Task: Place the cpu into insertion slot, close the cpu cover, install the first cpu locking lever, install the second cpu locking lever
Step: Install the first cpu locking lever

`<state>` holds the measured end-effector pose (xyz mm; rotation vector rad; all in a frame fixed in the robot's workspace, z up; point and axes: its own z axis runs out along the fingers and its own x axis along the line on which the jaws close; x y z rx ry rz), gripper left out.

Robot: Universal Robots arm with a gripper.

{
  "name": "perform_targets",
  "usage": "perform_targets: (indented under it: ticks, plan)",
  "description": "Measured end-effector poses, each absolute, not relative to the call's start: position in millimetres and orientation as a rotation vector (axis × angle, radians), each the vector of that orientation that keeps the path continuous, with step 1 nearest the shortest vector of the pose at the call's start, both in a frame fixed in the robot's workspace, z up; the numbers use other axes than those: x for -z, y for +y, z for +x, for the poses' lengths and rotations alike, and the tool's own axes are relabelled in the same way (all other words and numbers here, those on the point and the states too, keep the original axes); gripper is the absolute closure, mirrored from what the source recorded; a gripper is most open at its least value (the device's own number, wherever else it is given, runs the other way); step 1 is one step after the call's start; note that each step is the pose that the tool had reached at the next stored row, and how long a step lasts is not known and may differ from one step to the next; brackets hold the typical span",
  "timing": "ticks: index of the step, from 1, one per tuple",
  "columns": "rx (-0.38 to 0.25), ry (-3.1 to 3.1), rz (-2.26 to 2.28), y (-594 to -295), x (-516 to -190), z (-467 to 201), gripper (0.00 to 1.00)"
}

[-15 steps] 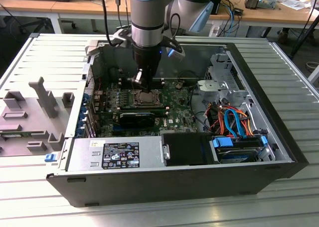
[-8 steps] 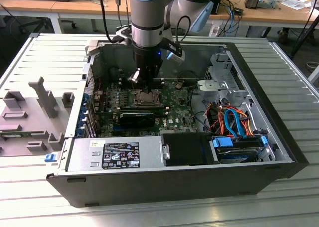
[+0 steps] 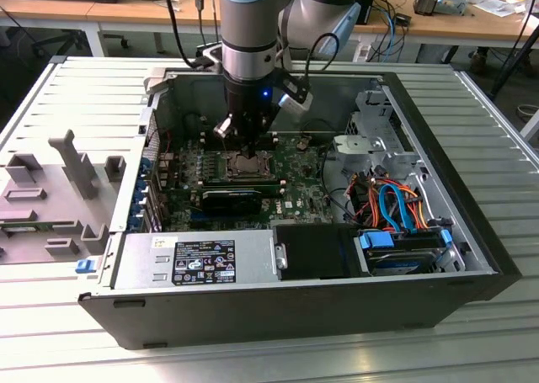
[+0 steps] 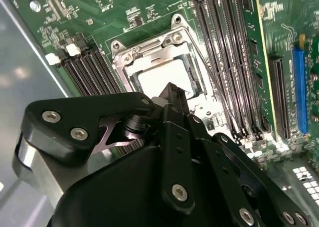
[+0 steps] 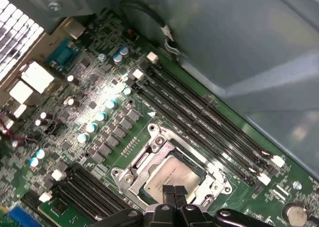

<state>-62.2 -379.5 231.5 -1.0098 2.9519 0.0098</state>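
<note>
Inside metal-rimmed insertion slot [image 5: 169,174], flat silver cpu [image 5: 172,176]

From my exterior view the arm [image 3: 248,55] partly blocks the insertion slot [image 3: 250,166], but I can make out the cpu there. In the second wrist view the gripper [image 4: 172,95] covers one edge of the cpu [image 4: 162,77]; in the first wrist view the picture's edge cuts the gripper off.
</note>
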Motion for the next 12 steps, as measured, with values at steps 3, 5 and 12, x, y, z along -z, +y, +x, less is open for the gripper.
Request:
perform_targets:
  ticks: [3,5,12]
  plan:
    - [-0.008,2.975,-0.939,-379.5,-231.4,-62.2,0.89]
    - [-0.007,2.986,-0.905,-379.5,-231.3,-62.2,0.89]
    - [-0.003,3.032,-0.735,-379.5,-230.9,-62.2,0.89]
